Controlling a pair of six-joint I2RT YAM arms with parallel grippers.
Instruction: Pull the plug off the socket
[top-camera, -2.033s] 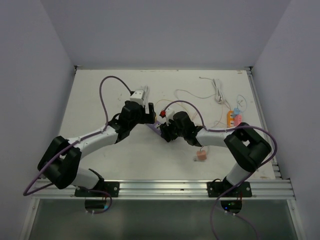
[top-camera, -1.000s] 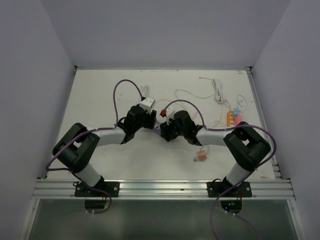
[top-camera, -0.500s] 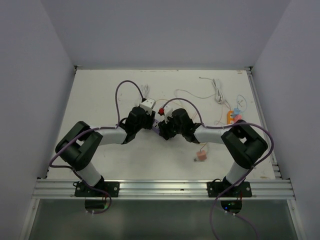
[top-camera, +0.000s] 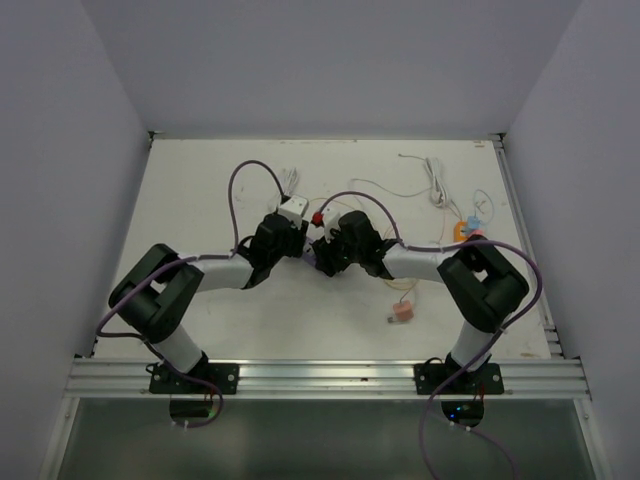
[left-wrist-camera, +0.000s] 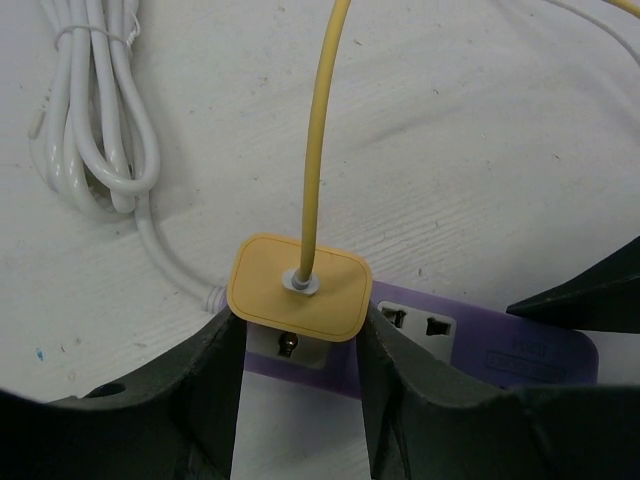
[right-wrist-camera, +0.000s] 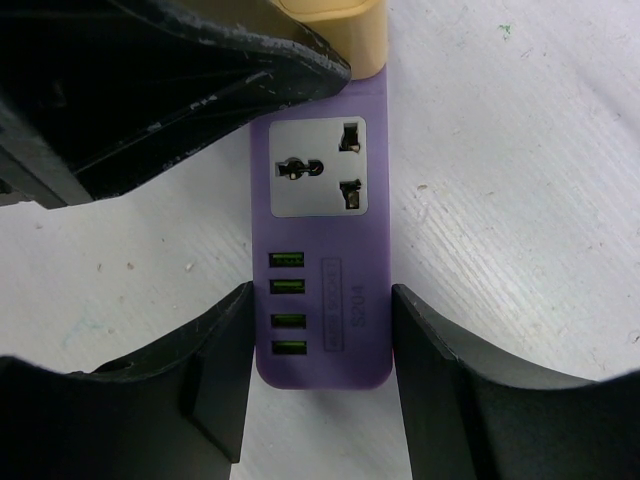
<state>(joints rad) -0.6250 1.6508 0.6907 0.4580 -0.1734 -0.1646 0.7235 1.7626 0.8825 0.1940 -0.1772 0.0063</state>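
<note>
In the left wrist view a yellow plug with a yellow cord sits on the white outlet face of the purple socket strip. A brass pin shows under its near edge. My left gripper is shut on the plug, one black finger pressed against each side. In the right wrist view my right gripper is shut on the USB end of the socket strip. The plug shows at that strip's far end. From above, both grippers meet mid-table.
A coiled white cable lies left of the strip. Further right on the table are another white cable, orange and pink pieces and a small pink item. Thin wires trail across the back.
The left gripper came down and its jaws closed on the plug. The right arm shifted slightly up and left, still holding the strip.
</note>
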